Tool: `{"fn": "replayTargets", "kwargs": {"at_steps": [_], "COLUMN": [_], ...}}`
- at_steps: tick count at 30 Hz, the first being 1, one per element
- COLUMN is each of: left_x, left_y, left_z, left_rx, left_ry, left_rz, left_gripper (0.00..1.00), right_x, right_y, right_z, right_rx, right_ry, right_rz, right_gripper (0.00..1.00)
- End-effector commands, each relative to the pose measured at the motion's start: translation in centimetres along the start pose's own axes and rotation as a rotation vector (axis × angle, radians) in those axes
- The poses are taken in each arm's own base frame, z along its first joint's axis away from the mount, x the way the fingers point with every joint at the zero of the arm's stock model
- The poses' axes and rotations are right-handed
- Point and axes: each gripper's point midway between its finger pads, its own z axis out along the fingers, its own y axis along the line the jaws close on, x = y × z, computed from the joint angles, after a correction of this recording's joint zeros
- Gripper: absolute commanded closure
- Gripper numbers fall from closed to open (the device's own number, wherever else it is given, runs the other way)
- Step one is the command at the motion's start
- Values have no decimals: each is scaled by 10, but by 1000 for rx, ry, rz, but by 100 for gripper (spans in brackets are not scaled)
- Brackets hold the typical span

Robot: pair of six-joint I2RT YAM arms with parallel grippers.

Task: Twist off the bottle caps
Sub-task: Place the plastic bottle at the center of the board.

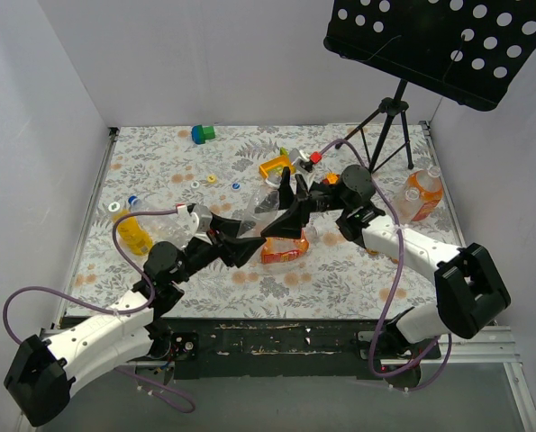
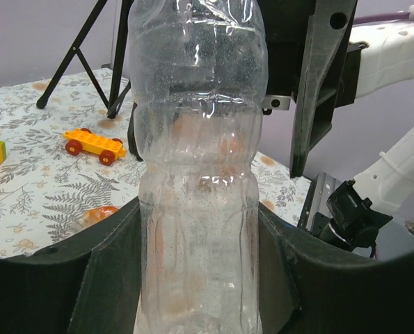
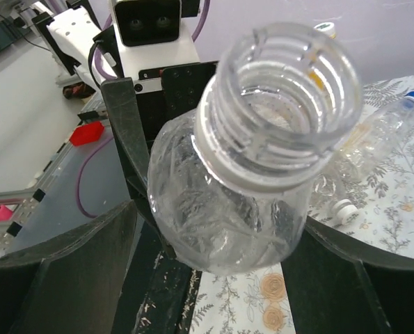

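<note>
Floral-patterned table [image 1: 159, 162], both arms meeting at its centre; colourless, ribbed transparent plastic bottle [image 2: 200, 174] held there, though whether its base touches the table cannot be told; squat bottle of orange liquid [image 1: 422, 198] at far right and yellow-filled bottle [image 1: 135, 232] at left, both well apart from either gripper; left gripper [image 2: 200, 285] clamped on the clear bottle's lower body, fingers pressed against both sides; right gripper [image 3: 220, 236] spread wide about the shoulder, clear of the plastic and holding nothing; threaded neck [image 3: 290, 90] bare — this cap is off, and where it lies cannot be told; white cap [image 1: 434, 171] and blue cap [image 1: 132, 200] seated on two clear bottles lying at left; small loose screw caps [image 1: 236, 186] on the table beyond. Likely hazards: the thin wall may buckle or slide, since only a squeeze on soft, slick plastic supports it; the right fingers, just beside the neck, may clip it on withdrawal and tilt the bottle — a fall could scatter the loose caps.
</note>
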Motion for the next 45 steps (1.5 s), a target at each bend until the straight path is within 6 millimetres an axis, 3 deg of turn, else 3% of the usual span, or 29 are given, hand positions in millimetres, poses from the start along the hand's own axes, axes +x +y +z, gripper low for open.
{"fn": "replayTargets", "kwargs": {"at_steps": [1,10,20,21,24,28,33,37,39,42,45], "left_x": [-13,-4,2,3,3,-2,-8,-12,-12,-30,-55], "left_y": [0,2,1,1,2,6,7,4,3,-4,-10], "left_z": [2,3,10,10,11,9,1,-9,-14,-17,-6], "left_rx": [-9,-12,-14,-15,-25,-58,-94,-108,-128,-133,-148], "left_ry": [-62,-56,-41,-39,-42,-55,-52,-6,39,79,116], "left_rz": [6,-16,-37,-39,-43,-44,-51,-32,-23,2,-1], "left_gripper": [100,100,100,100,98,83,34,10,2,2,2], "right_x": [-8,-22,-26,-26,-26,-23,-21,-18,-15,-6,7], "right_y": [10,15,10,10,10,10,9,3,-1,-8,-17], "right_z": [11,14,16,17,17,16,13,8,7,5,4], "right_rx": [-45,-66,-51,-54,-60,-55,-41,-10,9,32,52], "right_ry": [-22,-80,-109,-110,-104,-92,-79,-64,-51,-21,18], "right_rz": [11,33,70,70,57,37,-15,-49,-68,-100,-111], "right_gripper": [17,30,27,30,58,75,78,79,80,80,81]}}
